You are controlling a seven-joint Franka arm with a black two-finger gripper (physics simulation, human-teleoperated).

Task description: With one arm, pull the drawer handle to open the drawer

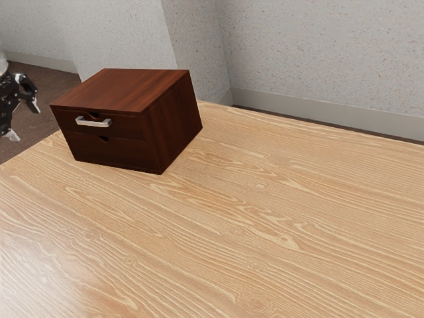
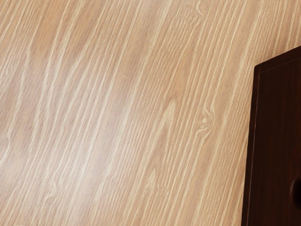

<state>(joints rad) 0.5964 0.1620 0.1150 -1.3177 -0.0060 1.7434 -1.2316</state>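
Hand [image 1: 14, 105] hangs apart from silver handle [image 1: 93, 122] (upper drawer [image 1: 127, 127] shut).

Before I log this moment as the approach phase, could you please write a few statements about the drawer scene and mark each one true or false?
1. The cabinet stands on a light wooden table. True.
2. The upper drawer carries a silver handle. True.
3. The hand is on the handle. False: it is at the exterior view's left edge, clearly apart from the handle.
4. The upper drawer is pulled far out. False: its front sits level with the cabinet's front, so it looks shut.
5. The cabinet is white. False: it is dark reddish-brown wood.
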